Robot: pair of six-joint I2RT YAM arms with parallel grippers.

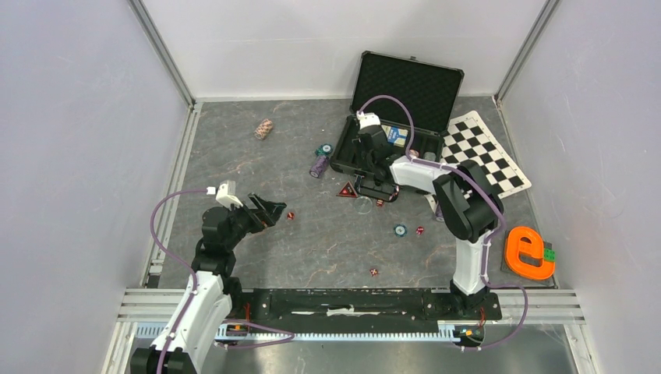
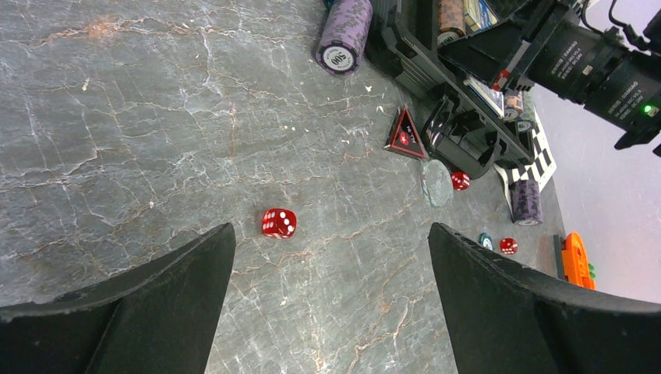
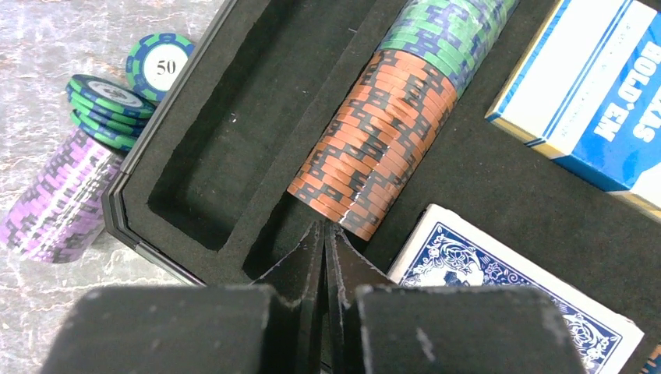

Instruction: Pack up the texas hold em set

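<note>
Risk of chip row displacement and die scatter
Right gripper (image 3: 326, 234) was closed and empty at lower centre of its wrist view, tips just at the end of the orange chip stack (image 3: 374, 148) inside the case (image 3: 125, 210); a further push could tip the row out of its slot. Left gripper (image 2: 331, 234) stood wide open over a red die (image 2: 279, 223) at frame centre; an off-centre close could flick it away

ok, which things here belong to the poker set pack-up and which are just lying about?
Belongs to the job:
- black case
- purple chip stack
- orange chips, already in the case
- blue card deck
- red die
- red triangular marker

Just lying about:
- checkered mat
- orange ring-shaped object
</note>
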